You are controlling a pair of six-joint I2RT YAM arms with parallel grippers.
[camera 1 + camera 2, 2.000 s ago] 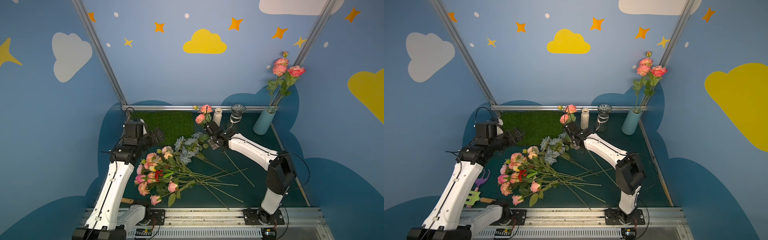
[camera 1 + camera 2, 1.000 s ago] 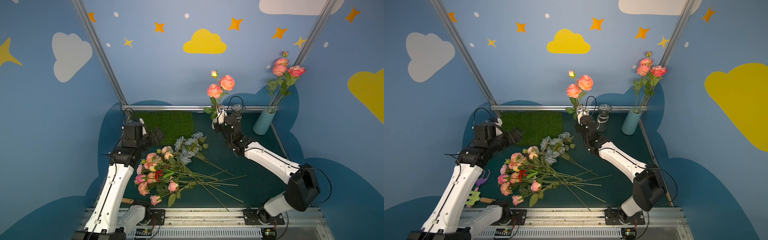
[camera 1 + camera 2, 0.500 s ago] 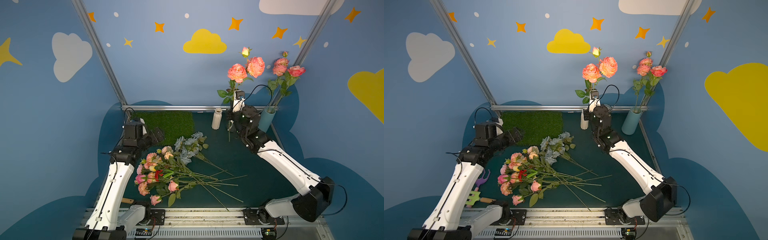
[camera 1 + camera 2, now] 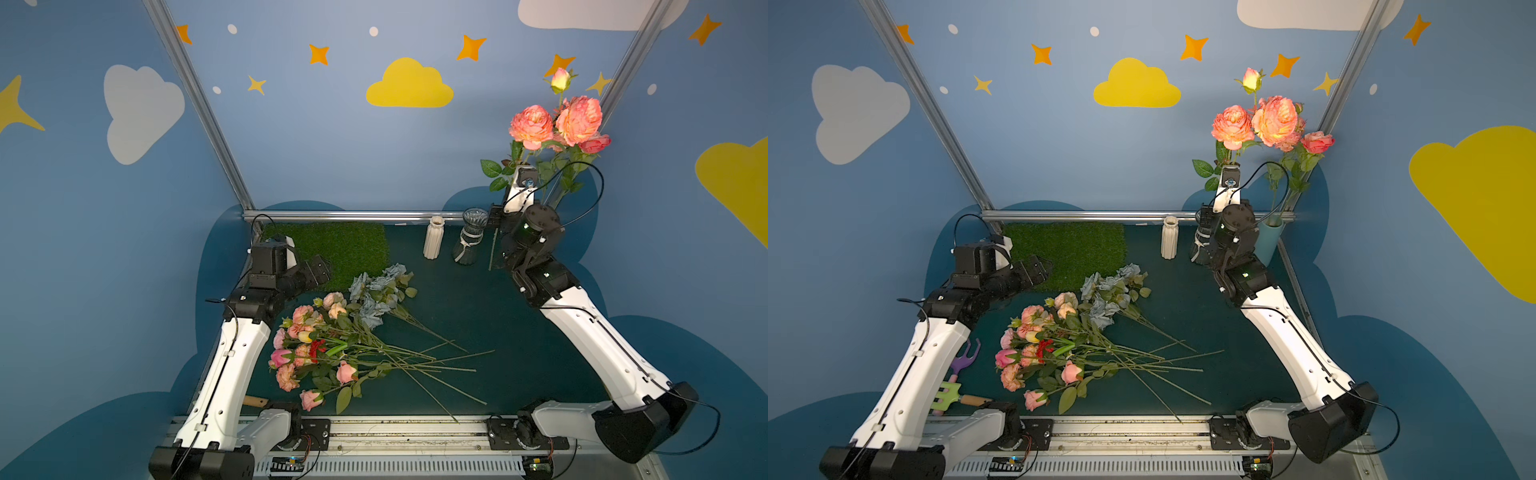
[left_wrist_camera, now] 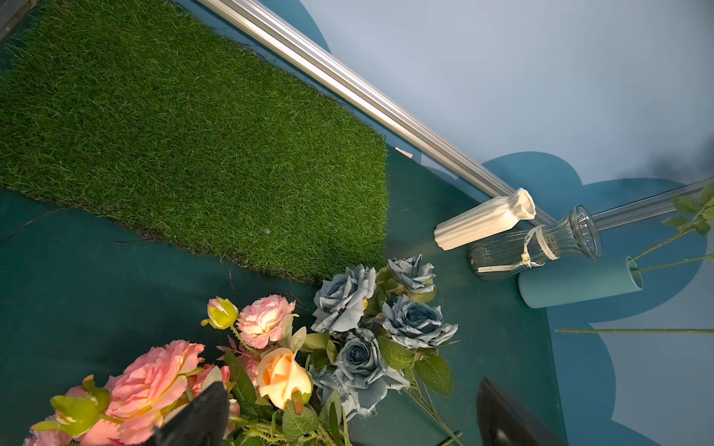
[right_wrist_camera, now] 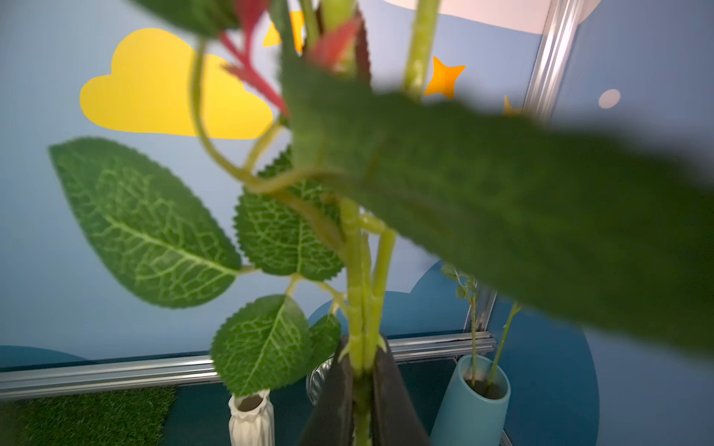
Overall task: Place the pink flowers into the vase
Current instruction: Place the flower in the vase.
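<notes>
teal vase: two leafy stems inside | right pincer: clamped on pink flowers stem, salmon ruffled blooms upright | left pincer: wide open, nothing held

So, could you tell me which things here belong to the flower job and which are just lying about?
Job: piled pink flowers, pink stem in the right gripper, teal vase.
Lying about: grey-blue roses, red carnation, white vase, glass vase, grass mat, toy garden tools.
</notes>
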